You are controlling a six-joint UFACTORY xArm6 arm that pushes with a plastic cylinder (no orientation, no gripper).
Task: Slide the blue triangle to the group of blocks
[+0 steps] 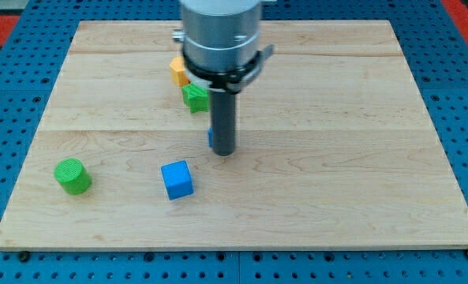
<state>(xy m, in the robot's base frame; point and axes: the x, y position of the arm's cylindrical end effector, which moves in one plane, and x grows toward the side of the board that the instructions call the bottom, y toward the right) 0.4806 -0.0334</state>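
My tip [224,152] rests on the wooden board near its middle. A sliver of a blue block [211,138], apparently the blue triangle, shows at the rod's left side; the rod hides most of it, so its shape cannot be made out. Toward the view's top left of the tip sits a group: a green star-like block [194,97] and an orange block [178,71], both partly hidden by the arm. A blue cube [177,179] lies at the tip's lower left.
A green cylinder [73,176] stands near the board's left edge [28,158]. The arm's grey body [220,35] covers the board's top middle. Blue pegboard surrounds the board.
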